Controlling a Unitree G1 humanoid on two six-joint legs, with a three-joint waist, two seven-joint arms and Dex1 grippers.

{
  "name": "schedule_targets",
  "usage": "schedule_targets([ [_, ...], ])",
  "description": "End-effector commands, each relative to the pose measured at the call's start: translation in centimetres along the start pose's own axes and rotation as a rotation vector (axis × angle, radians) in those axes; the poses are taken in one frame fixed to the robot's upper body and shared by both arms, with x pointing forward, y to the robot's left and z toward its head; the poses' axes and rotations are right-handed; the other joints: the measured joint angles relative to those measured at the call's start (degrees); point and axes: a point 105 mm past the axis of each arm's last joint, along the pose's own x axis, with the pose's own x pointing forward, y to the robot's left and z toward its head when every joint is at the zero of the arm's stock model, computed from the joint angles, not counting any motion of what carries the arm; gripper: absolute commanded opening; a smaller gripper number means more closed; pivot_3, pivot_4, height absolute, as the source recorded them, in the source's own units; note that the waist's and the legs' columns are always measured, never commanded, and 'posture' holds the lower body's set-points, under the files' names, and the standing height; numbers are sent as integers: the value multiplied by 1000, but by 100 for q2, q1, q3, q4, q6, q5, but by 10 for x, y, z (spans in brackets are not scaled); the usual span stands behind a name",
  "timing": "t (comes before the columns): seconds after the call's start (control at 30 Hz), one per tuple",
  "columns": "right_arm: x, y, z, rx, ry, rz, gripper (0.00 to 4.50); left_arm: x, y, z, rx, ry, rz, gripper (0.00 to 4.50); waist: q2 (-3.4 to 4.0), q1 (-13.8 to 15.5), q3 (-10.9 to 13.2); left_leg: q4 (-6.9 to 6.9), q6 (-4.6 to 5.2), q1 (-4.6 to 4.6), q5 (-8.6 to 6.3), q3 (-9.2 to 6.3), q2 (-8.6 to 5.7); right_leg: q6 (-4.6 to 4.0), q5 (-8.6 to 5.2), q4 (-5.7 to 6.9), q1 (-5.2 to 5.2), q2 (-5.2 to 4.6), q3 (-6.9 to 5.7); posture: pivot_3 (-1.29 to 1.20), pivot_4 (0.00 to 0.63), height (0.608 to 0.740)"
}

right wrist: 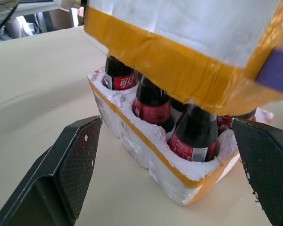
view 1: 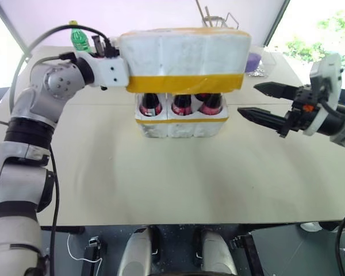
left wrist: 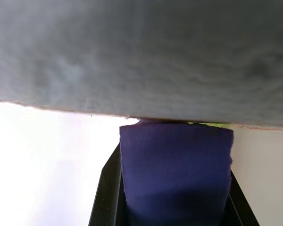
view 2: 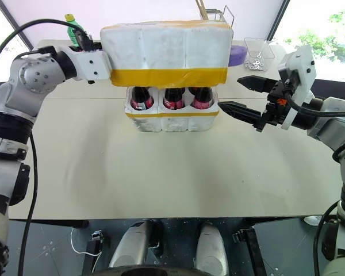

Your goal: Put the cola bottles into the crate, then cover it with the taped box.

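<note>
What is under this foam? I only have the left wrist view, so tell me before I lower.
Observer: The taped box hangs right above the crate, with the tops of the cola bottles hidden under its rim.
Operator: Report whether it is seated.
Observer: Not seated. The bottles' red labels show in the gap between box and crate.
Operator: Give me the right hand.
Observer: The right hand is open, at the crate's right side, apart from the crate.
</note>
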Motion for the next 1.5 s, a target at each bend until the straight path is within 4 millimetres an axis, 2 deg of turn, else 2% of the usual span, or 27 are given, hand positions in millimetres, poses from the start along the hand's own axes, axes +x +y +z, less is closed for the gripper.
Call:
schedule_targets([
  [0.03,-5,2,13,-40,-39,-11,4500,-6,11,-1,132,41,24,396,0,0,0,1,1,0,0,0,0,0,0,0,1,-1,0,0,150,736],
  [0.17,-2,1,13,-34,-48,-10,4500,-11,6,-4,204,85,8,396,0,-8,0,1,2,1,-1,-1,1,0,0,0,0,0,0,0,150,736],
  [0.2,-1,1,12,-32,-51,-10,4500,-12,3,-2,205,85,8,1469,2,-9,-1,1,2,1,-1,-1,2,0,0,0,0,0,0,0,150,736],
  [0.27,1,0,12,-28,-54,-9,4500,-14,-1,4,234,70,5,2343,2,-10,-1,1,2,2,-1,0,4,0,0,1,0,0,1,0,150,736],
  [0.4,4,-1,10,-23,-50,-1,4500,-20,-7,8,247,66,23,4441,2,3,-1,2,2,0,-1,-1,10,0,0,1,0,-1,0,0,150,736],
  [0.67,7,-5,10,-13,-54,2,4500,-47,-15,-5,289,131,29,4441,3,-6,-1,1,1,2,-2,0,18,0,0,1,0,2,0,0,150,736],
  [0.73,7,-5,9,-12,-50,2,4500,-60,-20,-10,232,152,36,4441,3,-14,-2,2,1,1,-2,0,19,0,0,0,0,1,0,0,150,736],
  [0.83,5,-7,5,-7,-40,-5,4500,-79,-30,-15,47,179,38,4441,4,-14,-1,1,2,2,-3,2,22,0,0,-1,-1,-1,1,0,150,736],
  [0.87,4,-8,3,-5,-31,-11,4500,-85,-34,-17,-70,189,41,4441,4,-8,-1,1,1,2,-3,1,23,-1,0,0,-1,-1,1,0,150,736],
  [1.0,-6,-18,-10,8,7,-49,4500,-114,-48,-29,-665,209,41,4441,4,-3,-1,4,1,2,-3,-3,26,-1,-1,-3,2,0,0,0,150,736],
  [1.07,-13,-25,-18,14,32,-72,4500,-130,-49,-25,-1000,136,-6,4441,4,-10,-1,4,0,2,-3,-3,26,-1,-1,-5,3,1,0,0,150,736],
  [1.13,-17,-30,-23,13,48,-80,4500,-142,-47,-13,-1224,48,-88,4441,4,-16,-1,4,-3,4,-1,-4,28,-1,-1,-4,3,4,0,0,150,736],
  [1.2,-22,-34,-25,13,58,-72,4500,-160,-40,7,-1281,-81,-225,4441,5,-36,0,4,-27,6,13,-3,28,0,-1,-2,4,5,0,0,150,736],
  [1.23,-23,-34,-24,6,64,-55,4500,-166,-35,10,-1301,-104,-274,4441,6,-39,0,3,-28,7,13,1,28,0,-1,-4,4,5,0,0,150,736],
  [1.5,-15,-34,-17,-28,48,28,4500,-181,-8,11,-1335,-128,-391,4441,12,-14,-1,-2,-5,14,-5,1,30,-4,-3,-12,6,7,-1,0,150,736],
])
